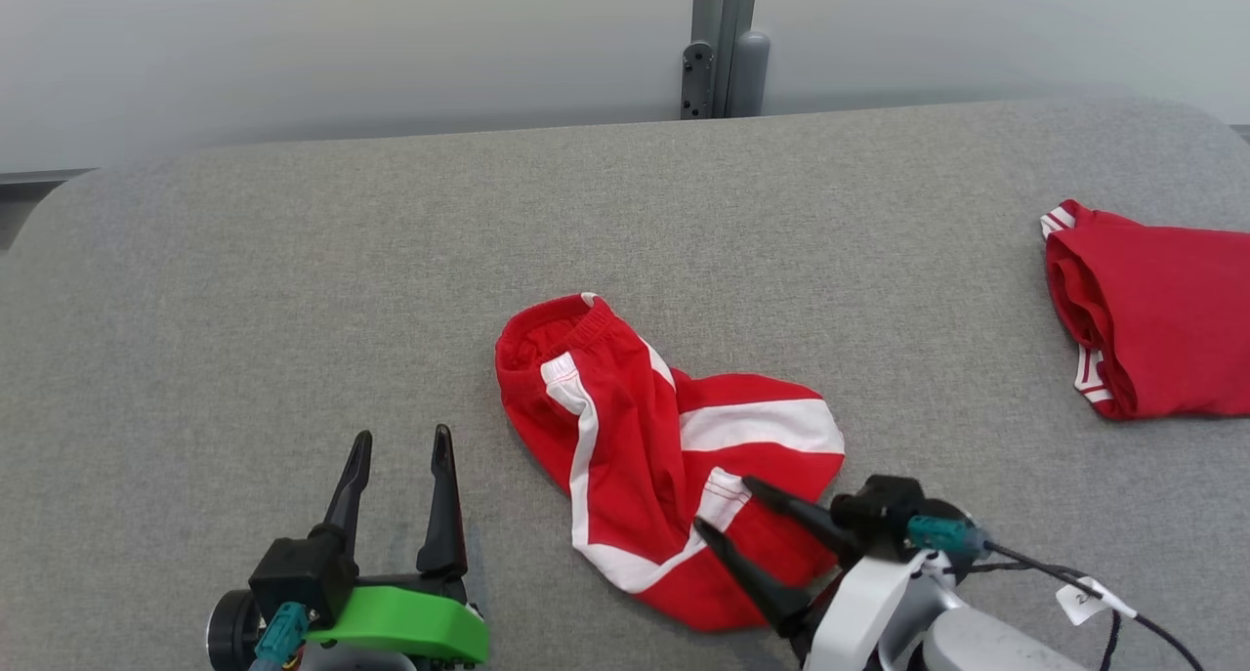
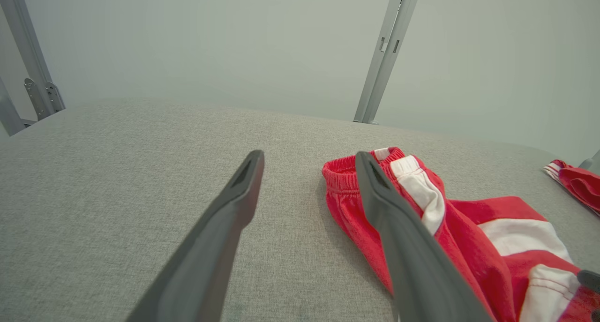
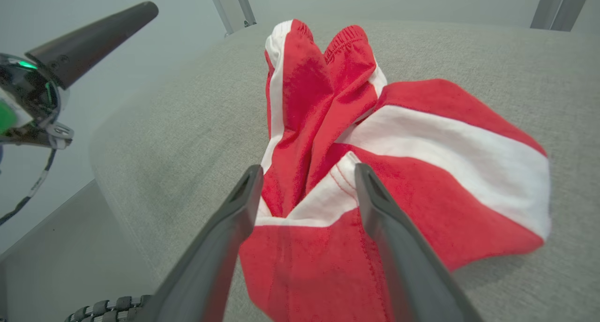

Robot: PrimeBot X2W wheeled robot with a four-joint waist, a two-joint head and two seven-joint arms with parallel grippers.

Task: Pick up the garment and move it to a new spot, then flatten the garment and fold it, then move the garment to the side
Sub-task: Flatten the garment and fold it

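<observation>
Right hand point(image 1: 723, 504), fingers spread, hangs above the crumpled garment point(image 1: 625, 427).

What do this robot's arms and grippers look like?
Each gripper has two long, dark, tapered fingers on a black block. The left gripper sits on a bright green shell; the right gripper on a white shell, trailing a black cable with a white tag.

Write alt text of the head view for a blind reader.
A crumpled red garment lies on a grey table, the open right gripper over its near edge. The open left gripper is to its left; a second red garment lies far right.
</observation>
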